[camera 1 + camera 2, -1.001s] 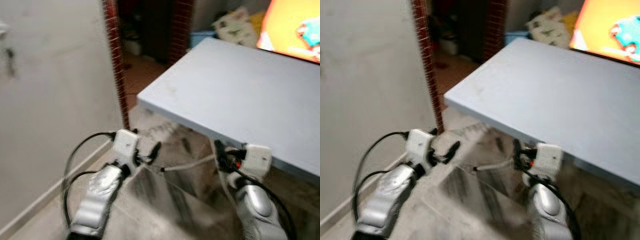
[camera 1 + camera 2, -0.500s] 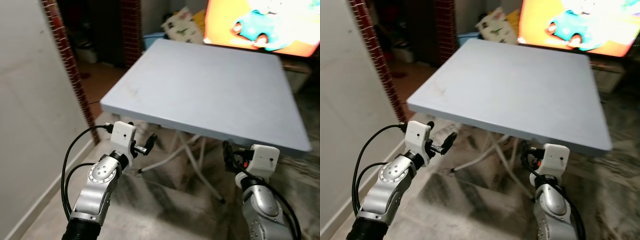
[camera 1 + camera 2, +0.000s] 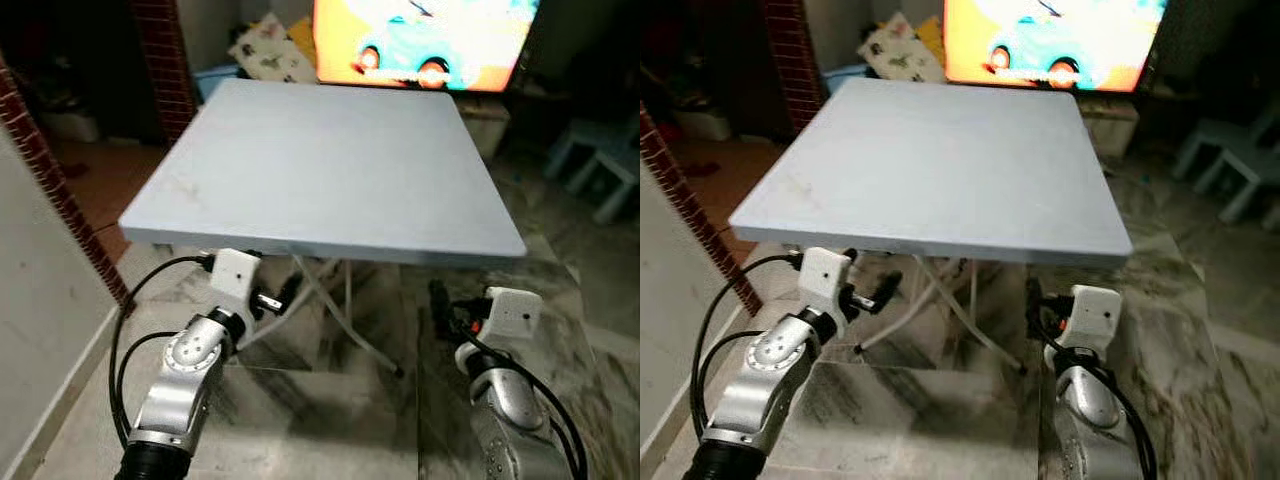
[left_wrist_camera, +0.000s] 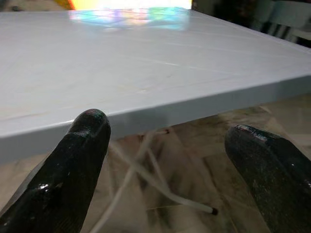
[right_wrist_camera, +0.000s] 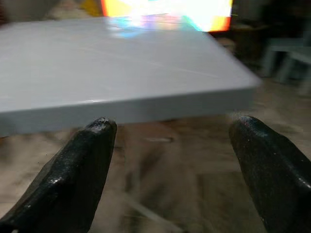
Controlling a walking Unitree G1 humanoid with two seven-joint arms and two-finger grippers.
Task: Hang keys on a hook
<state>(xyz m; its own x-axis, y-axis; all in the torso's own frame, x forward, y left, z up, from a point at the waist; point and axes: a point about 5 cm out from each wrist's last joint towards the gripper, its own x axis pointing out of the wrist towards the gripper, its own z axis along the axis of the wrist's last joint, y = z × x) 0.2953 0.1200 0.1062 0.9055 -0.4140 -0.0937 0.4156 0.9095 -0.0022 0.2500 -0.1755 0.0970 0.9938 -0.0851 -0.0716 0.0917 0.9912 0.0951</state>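
Note:
My left gripper (image 3: 276,299) is held low in front of the near edge of a pale blue folding table (image 3: 320,150), at its left part. In the left wrist view its fingers (image 4: 80,155) stand wide apart with nothing between them, and the table edge runs just beyond. My right gripper (image 3: 444,309) is held just in front of the table's near right corner. In the right wrist view that gripper (image 5: 172,141) is open too, with nothing held, facing the table edge (image 5: 146,109).
White crossed legs (image 3: 335,310) stand under the table on a marbled floor. A lit screen (image 3: 420,40) and a patterned cushion (image 3: 265,45) are behind it. A brick pillar (image 3: 40,170) and pale wall (image 3: 30,300) close the left; a blue stool (image 3: 600,170) stands right.
The camera has swung to the right, so the table now sits centred instead of off to the right. Both arms keep the same low posture.

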